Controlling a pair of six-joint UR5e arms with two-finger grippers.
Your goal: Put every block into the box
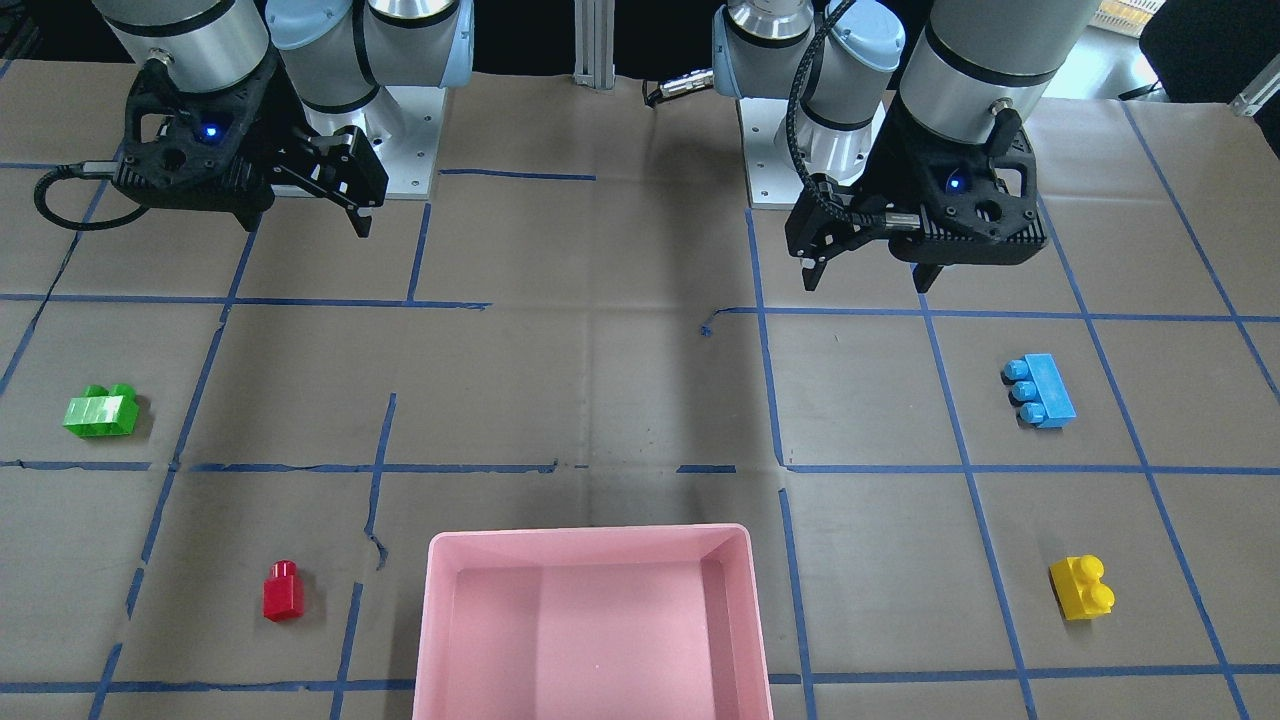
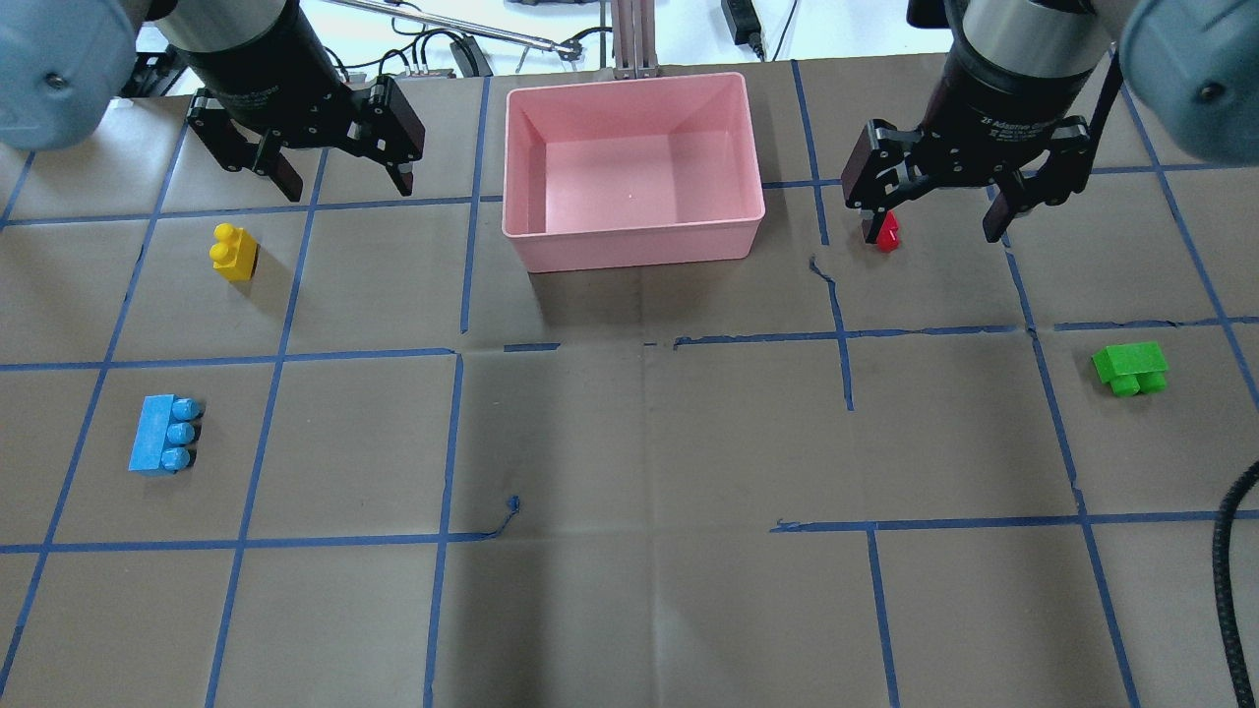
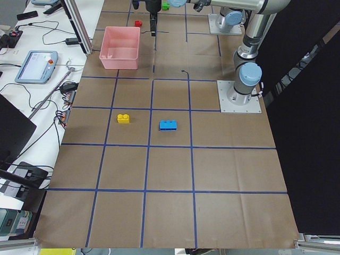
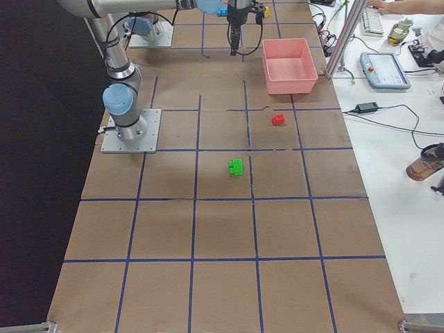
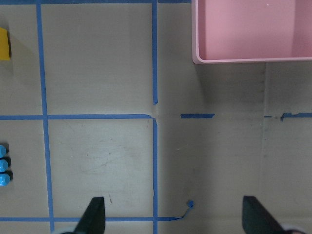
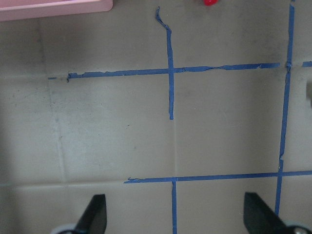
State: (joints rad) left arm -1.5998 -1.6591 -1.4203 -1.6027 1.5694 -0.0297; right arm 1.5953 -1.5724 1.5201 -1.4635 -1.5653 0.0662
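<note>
All the blocks lie on the brown table, outside the pink box (image 2: 629,239) (image 1: 590,535). The yellow block (image 2: 234,253) and the light blue block (image 2: 162,434) lie on my left side. The red block (image 2: 889,234) and the green block (image 2: 1131,368) lie on my right side. My left gripper (image 2: 342,175) (image 5: 175,217) is open and empty, held high, left of the box. My right gripper (image 2: 932,224) (image 6: 173,217) is open and empty, held high, right of the box. Its left finger partly covers the red block in the overhead view.
Blue tape lines grid the table. The two arm bases (image 1: 400,150) (image 1: 800,160) stand on the robot's side. A black cable (image 2: 1229,580) hangs at the right edge of the overhead view. A bench with tablets and cables (image 3: 37,64) runs behind the box.
</note>
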